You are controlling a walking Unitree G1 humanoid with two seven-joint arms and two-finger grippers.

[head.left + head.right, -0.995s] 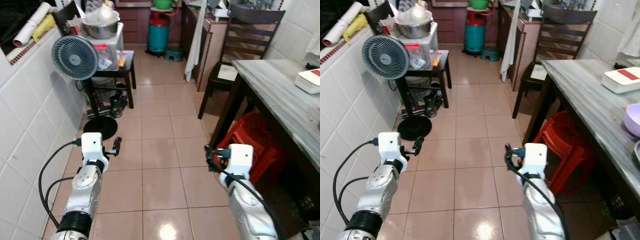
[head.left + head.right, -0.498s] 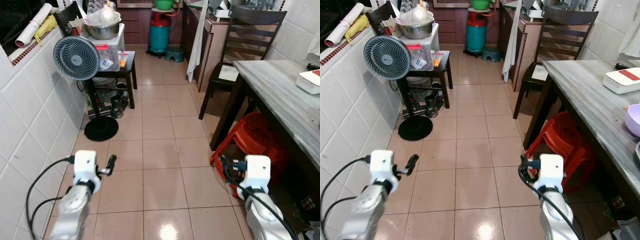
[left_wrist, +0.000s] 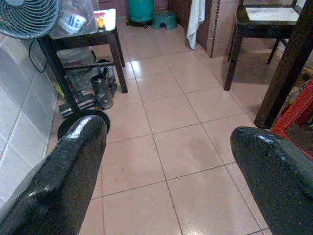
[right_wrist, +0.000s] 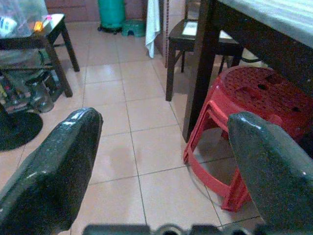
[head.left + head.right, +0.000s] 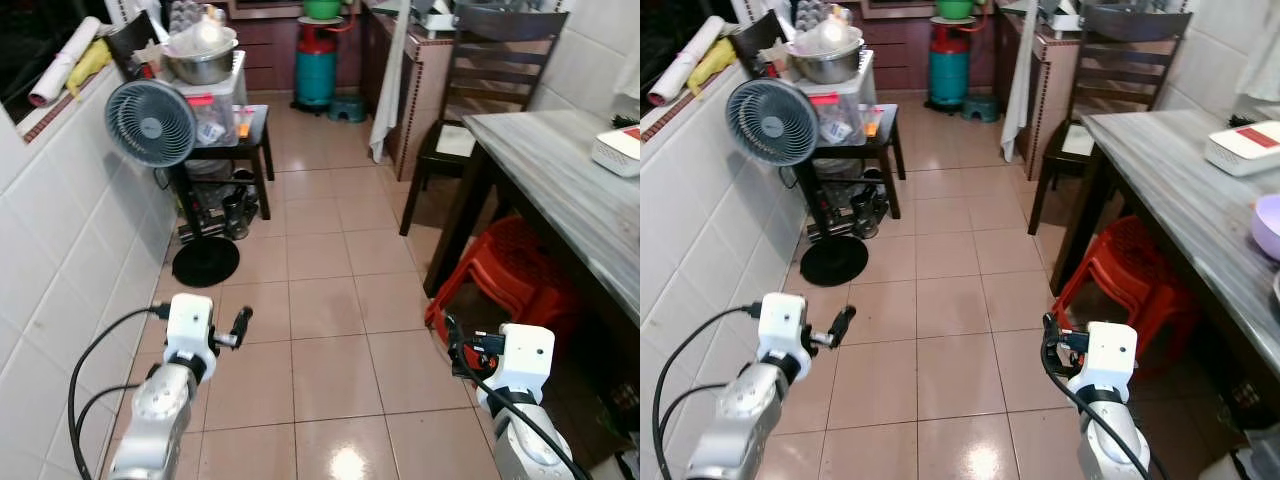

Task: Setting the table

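Observation:
The grey marble-topped table (image 5: 560, 170) runs along the right side. On it sit a white box with a red label (image 5: 1245, 147) and, nearer me, a purple bowl (image 5: 1268, 225) at the picture's edge. My left gripper (image 5: 240, 325) is held low over the tiled floor on the left, well away from the table. Its wrist view shows the left gripper (image 3: 168, 137) open with nothing between the fingers. My right gripper (image 5: 452, 345) hovers low beside the table's near leg. In its wrist view the right gripper (image 4: 164, 127) is also open and empty.
Red plastic stools (image 5: 510, 275) are stacked under the table, with a dark wooden chair (image 5: 480, 90) at its far end. A standing fan (image 5: 150, 122) and a cluttered side table (image 5: 230, 125) line the white tiled wall (image 5: 50, 260) on the left. A teal gas cylinder (image 5: 316, 65) stands at the back.
Both arms have dropped lower and drawn back toward me over the last second. The view has shifted slightly. Both grippers have stayed open.

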